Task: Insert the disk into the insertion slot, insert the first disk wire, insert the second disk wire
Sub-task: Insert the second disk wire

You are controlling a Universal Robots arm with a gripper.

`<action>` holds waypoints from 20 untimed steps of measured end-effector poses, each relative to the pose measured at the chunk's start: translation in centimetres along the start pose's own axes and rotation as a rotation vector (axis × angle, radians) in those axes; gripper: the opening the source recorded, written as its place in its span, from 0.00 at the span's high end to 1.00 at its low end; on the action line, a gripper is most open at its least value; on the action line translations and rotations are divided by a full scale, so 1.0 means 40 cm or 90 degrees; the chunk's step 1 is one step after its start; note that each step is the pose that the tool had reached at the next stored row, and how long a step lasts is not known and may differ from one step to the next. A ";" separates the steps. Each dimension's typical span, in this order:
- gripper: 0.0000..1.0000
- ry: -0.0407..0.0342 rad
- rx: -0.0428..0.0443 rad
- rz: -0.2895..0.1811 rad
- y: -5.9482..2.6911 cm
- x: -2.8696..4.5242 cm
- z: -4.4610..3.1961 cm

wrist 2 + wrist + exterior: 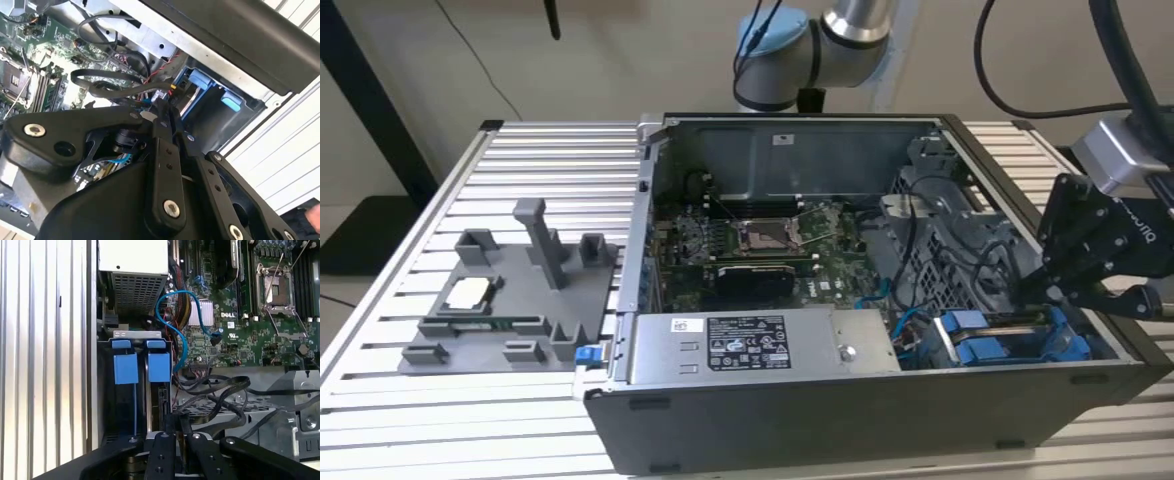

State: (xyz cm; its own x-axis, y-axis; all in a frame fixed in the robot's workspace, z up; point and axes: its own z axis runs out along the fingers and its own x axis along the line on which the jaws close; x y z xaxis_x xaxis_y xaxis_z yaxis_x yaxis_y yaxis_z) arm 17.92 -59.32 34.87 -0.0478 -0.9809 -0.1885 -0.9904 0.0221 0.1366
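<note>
Grey sheet metal formed the near wall of the open computer case [854, 420], which sat on the slatted aluminium bench [400, 420]. Just behind that wall lay the label-stickered grey power-supply box [747, 345]. Towards the exterior view's right of it, in the near corner of the case, was the rectangular grey sheet-metal insertion slot [136, 333]. The disk [159, 367], a hard drive clipped in a bright blue plastic carrier frame, sat inside that slot, just beside a second blue carrier [125, 368].

The black end effector [1047, 295] reached down into this corner. In the first wrist view its fingers [164, 452] were drawn close together with only a thin gap. Their tips stood among a tangle of black cables [215, 390] just beside the slot, and whether they pinched a connector could not be told. A light blue cable [175, 292] looped over the green motherboard [834, 265], whose square silver processor socket [765, 235] lay further in.

On the exterior view's left, a grey plastic fixture tray [507, 300] rested on the bench beside the case, carrying a small silver chip [467, 292]. Farthest back rose the arm's grey-and-blue joint [787, 45].
</note>
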 end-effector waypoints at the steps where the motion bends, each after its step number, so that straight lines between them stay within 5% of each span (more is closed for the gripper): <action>1: 0.85 0.0001 -0.0040 0.001 0.000 0.000 0.000; 6: 0.85 0.0001 -0.0273 0.005 0.000 0.000 -0.003; 9: 0.85 0.0089 -0.0595 0.013 -0.004 -0.001 -0.004; 10: 0.85 0.0098 -0.0659 0.014 -0.008 -0.001 -0.004; 20: 0.85 0.0093 -0.0692 0.015 -0.031 0.004 0.023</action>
State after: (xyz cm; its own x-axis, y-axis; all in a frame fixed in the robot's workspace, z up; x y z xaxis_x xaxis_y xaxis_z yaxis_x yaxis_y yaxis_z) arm 19.04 -59.33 33.77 -0.0679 -0.9831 -0.1699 -0.9691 0.0245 0.2455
